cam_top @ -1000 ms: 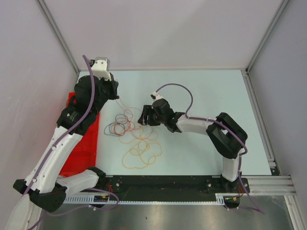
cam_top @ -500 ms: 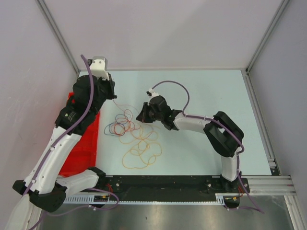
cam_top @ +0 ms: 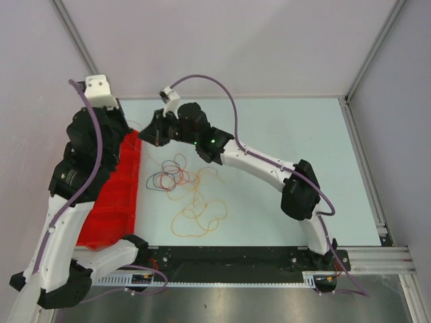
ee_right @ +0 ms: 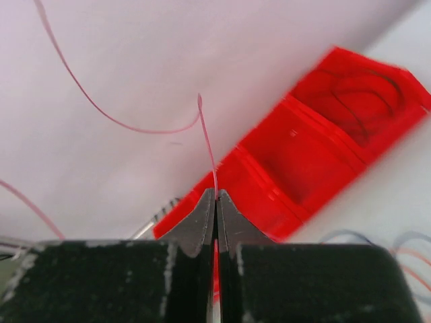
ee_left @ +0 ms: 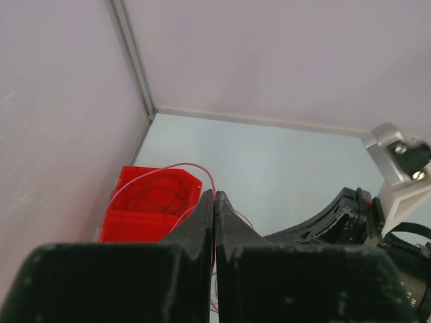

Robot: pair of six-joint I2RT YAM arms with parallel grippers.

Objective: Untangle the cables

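The left claw (ee_left: 214, 196) and the right claw (ee_right: 216, 194) are each pinched fully shut on a thin red cable (ee_right: 205, 138) that rises from between their tips. The other cables (cam_top: 195, 202) lie looped on the bench (cam_top: 303, 134) below both claws, toward the arm bases.

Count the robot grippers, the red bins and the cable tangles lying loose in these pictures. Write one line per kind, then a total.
Grippers: 2, the left gripper and the right gripper, each shut on thin red cable
Red bins: 1, the red bin
Cable tangles: 1, the cable tangle
Total: 4
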